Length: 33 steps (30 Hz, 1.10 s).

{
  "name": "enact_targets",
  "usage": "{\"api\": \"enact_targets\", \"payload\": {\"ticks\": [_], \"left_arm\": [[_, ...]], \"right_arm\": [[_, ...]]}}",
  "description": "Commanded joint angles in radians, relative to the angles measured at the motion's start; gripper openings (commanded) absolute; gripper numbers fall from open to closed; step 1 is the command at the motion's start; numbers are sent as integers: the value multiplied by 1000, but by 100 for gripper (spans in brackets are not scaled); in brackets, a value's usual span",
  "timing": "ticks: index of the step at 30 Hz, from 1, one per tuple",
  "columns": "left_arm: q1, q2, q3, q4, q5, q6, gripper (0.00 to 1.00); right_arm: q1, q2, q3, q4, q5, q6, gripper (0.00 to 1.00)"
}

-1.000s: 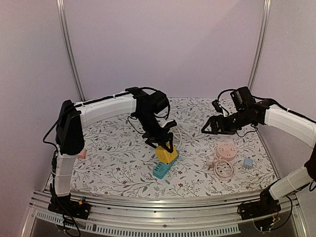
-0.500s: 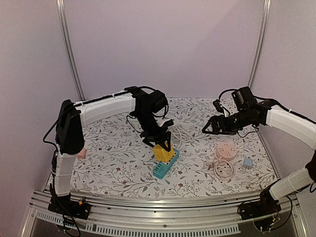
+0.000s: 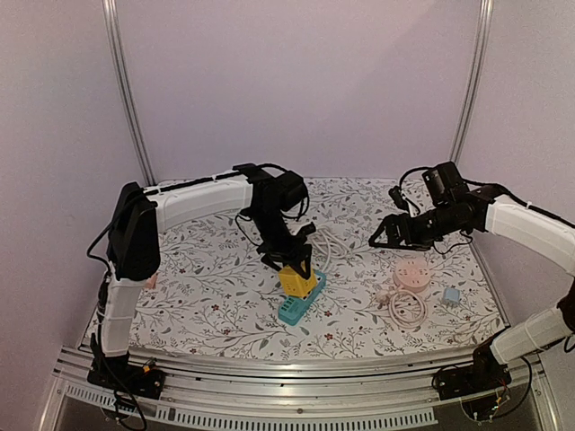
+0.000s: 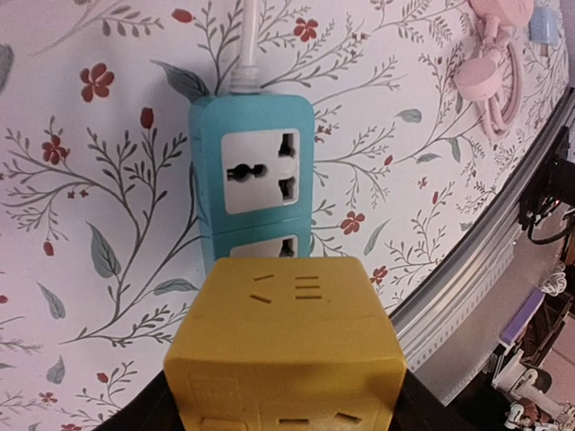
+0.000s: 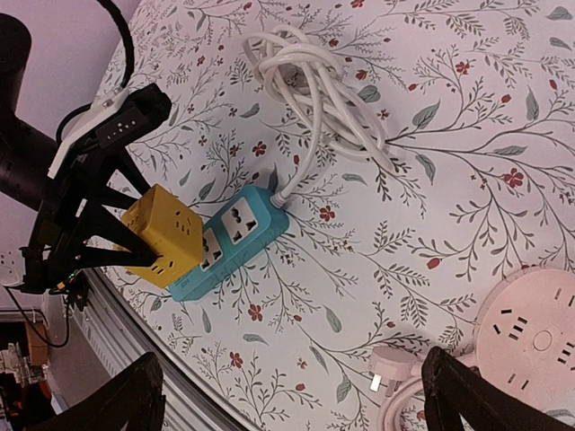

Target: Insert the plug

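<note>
Overhead, the floral-printed worktop (image 3: 207, 296) carries a teal rectangular power strip (image 3: 293, 310) lying near its middle, a little toward the near edge, with its white cord (image 3: 329, 241) bundled in a loose coil behind it. The left arm (image 3: 202, 197) reaches down over the strip, and the left jaws are clamped on a yellow cube-shaped plug adapter (image 3: 300, 281), which is tilted over the strip's middle. Whether its pins have entered a socket cannot be told. The right arm (image 3: 517, 220) hangs above the right half of the worktop, the right jaws spread wide and holding nothing. Toward the right edge lie a round pink socket hub (image 3: 411, 272), its coiled pink cord (image 3: 407, 308) and a small pale blue cube adapter (image 3: 450, 295). From the left wrist, the yellow cube fills the lower frame and covers most of one socket of the teal strip (image 4: 256, 171); another socket beyond it is uncovered, and the white cord (image 4: 244, 40) leaves the strip's far end. From the right wrist, the cube (image 5: 162, 235) sits tilted over the middle of the strip (image 5: 241, 232), between dark fingers (image 5: 85, 238). The white coil (image 5: 314, 81) lies beyond, and the pink hub (image 5: 535, 337) is at the lower right.
</note>
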Motion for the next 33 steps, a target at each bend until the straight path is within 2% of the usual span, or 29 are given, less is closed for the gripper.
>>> {"api": "enact_targets", "payload": {"ticks": [1, 33], "left_arm": [[8, 13, 7, 26, -14, 4, 0], [-7, 20, -23, 43, -30, 35, 0]], "right_arm": [[-4, -34, -17, -3, -6, 9, 99], [-4, -30, -43, 6, -10, 6, 99]]}}
